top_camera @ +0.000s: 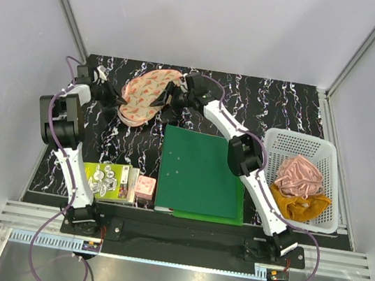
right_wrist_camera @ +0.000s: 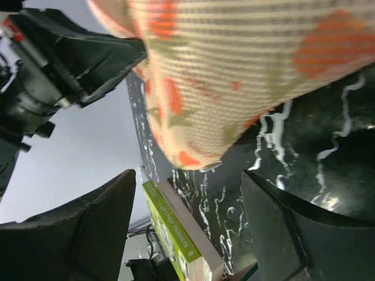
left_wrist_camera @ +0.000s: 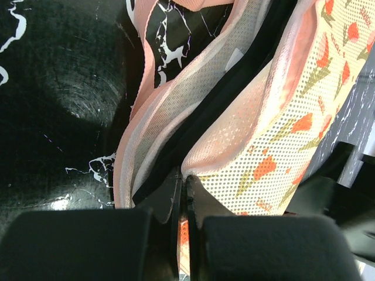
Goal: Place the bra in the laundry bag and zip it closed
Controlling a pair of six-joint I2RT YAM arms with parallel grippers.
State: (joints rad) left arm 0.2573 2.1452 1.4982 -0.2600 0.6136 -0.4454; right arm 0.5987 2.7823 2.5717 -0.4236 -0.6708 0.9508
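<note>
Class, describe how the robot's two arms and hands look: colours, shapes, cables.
The left arm and right arm have white links, bulky black joints and purple cables. The left hand and right hand are black, each with two blunt fingers.

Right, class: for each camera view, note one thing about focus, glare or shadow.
Top external: even light, sharp throughout, the laundry bag crisp. Left wrist: the left gripper is a dark close-up blur; a glare patch shines on the table. Right wrist: the bag's mesh is soft, and the right gripper is a dark silhouette.
</note>
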